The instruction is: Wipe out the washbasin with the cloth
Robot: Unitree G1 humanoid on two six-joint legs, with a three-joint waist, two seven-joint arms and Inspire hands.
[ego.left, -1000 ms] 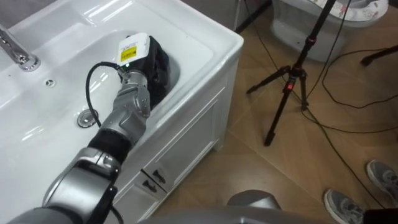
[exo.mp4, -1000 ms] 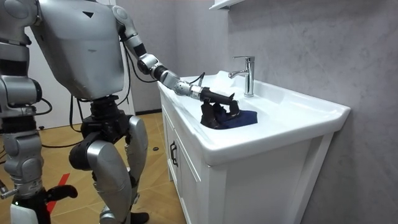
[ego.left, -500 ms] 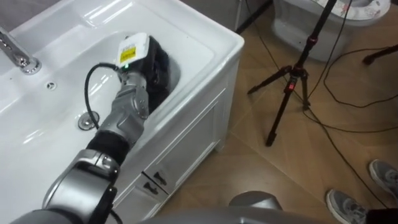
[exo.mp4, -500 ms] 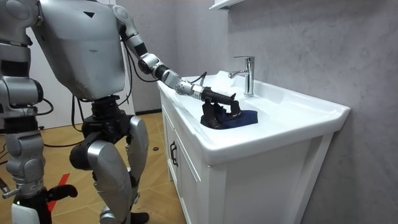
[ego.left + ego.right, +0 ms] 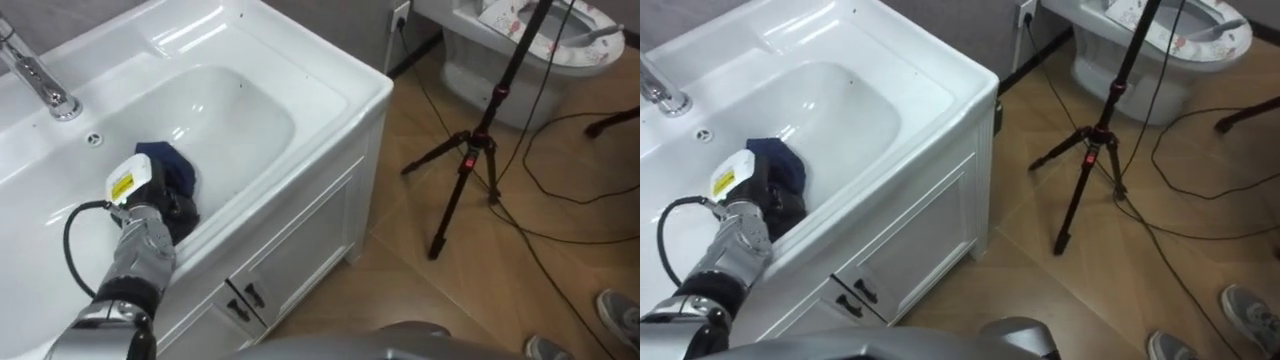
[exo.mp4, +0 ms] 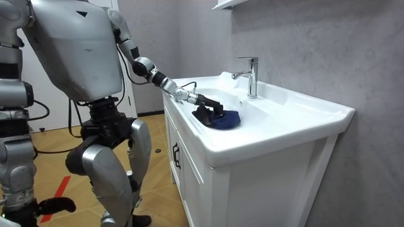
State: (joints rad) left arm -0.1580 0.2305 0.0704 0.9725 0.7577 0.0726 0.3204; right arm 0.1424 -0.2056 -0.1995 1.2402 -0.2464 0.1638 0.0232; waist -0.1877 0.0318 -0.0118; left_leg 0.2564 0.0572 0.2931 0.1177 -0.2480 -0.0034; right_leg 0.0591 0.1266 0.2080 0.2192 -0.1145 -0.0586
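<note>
A white basin sits on a white cabinet, and I stand at its front by the room view's left end. A dark blue cloth lies against the bowl's near wall, left of its middle. My left hand rests on the cloth with its dark fingers curled over it; the same hand and cloth show in the room view. The chrome faucet stands at the back rim. My right hand hangs low at the room view's left edge.
A black tripod stands on the wooden floor right of the cabinet, with cables around it. A white toilet is behind it. A person's shoe is at the lower right. The cabinet doors carry dark handles.
My left hand has dragged the cloth from the bowl's right end leftward along the near wall, toward my body. The eye view has shifted slightly.
</note>
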